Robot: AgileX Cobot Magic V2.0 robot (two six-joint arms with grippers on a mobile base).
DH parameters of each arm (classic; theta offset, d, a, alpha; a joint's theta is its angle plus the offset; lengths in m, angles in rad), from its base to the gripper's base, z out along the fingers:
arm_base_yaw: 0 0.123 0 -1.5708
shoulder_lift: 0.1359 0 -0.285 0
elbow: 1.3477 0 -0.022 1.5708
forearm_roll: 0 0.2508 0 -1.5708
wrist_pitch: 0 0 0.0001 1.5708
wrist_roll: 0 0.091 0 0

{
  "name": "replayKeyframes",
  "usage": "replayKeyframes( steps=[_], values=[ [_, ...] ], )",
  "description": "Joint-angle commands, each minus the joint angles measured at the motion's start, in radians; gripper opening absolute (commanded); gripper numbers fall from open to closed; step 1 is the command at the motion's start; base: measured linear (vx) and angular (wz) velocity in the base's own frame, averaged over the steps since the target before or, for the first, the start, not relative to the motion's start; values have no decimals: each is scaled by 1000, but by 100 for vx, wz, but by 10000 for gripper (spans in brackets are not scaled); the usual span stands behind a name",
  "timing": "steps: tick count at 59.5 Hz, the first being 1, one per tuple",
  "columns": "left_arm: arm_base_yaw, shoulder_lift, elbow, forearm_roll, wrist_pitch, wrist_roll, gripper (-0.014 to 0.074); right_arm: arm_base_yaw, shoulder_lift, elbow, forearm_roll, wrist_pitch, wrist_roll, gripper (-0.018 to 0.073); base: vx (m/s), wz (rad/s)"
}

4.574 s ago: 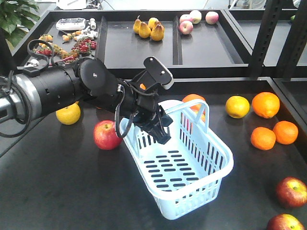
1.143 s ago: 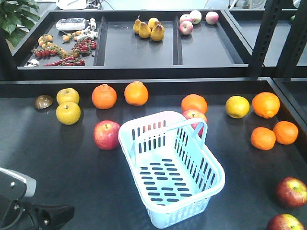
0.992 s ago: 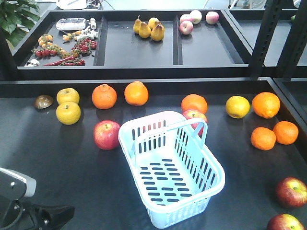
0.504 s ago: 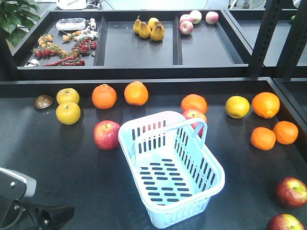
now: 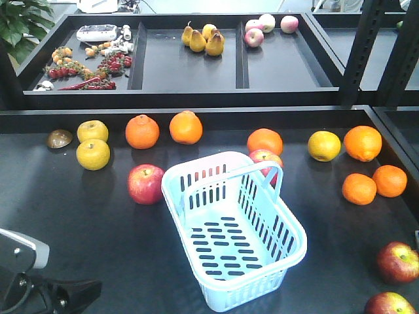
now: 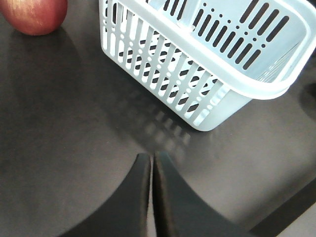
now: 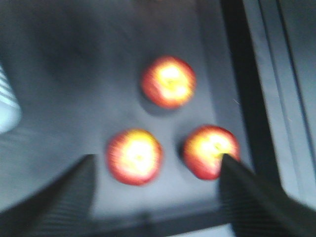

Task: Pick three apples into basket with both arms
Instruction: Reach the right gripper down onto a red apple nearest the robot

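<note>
The light blue basket (image 5: pixel 298 230) stands empty in the middle of the dark table. One red apple (image 5: pixel 145 184) lies just left of it and another apple (image 5: pixel 264 157) sits behind its handle. Two more apples (image 5: pixel 397 261) lie at the right front edge. My left gripper (image 6: pixel 150 158) is shut and empty, low over the table in front of the basket's slotted wall (image 6: pixel 163 64). In the blurred right wrist view, my right gripper (image 7: pixel 158 158) is open above three apples (image 7: pixel 135 156), with one fingertip overlapping the right-hand apple (image 7: pixel 207 148).
Oranges (image 5: pixel 142 131) and yellow fruits (image 5: pixel 93 154) line the back of the table, with more oranges (image 5: pixel 359 188) at the right. A raised shelf (image 5: pixel 190 72) behind holds pears and peaches. A black upright post (image 5: pixel 359 46) stands at the right. The left arm's grey wrist module (image 5: pixel 23 250) fills the lower left corner.
The left arm, which reached over the basket 4.6 s ago, has drawn back to the lower left corner. The basket stands freed. The right gripper has moved and opened.
</note>
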Motion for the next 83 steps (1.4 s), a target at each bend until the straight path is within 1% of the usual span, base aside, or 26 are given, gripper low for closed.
replayKeyframes(
  steps=[1, 7, 13, 19, 22, 26, 46, 83],
  values=[
    [-5, -11, -19, -13, -41, -7, -6, -1, 33, -33, -41, -10, -6, 650, 0, 0],
    [-5, -11, -19, -13, -41, -7, -6, -9, 86, -33, -43, 9, -13, 650, 0, 0],
    [-5, -11, -19, -13, -41, -9, -6, -43, 159, -33, 1, 35, -56, 641, 0, 0],
    [-5, -11, -19, -13, -41, -21, -6, -115, 251, -33, 125, -7, -124, 638, 0, 0],
    [-5, -11, -19, -13, -41, -21, -6, -154, 298, -33, 199, -29, -182, 636, 0, 0],
    [-5, -11, -18, -13, -41, -21, -6, -182, 345, -33, 259, -35, -237, 634, 0, 0],
    [-5, -8, -16, -14, -34, -22, -6, -190, 516, -33, 238, -125, -248, 633, 0, 0],
    [-5, -8, -16, -14, -35, -22, -6, -190, 737, -33, 243, -157, -272, 617, 0, 0]
  ],
)
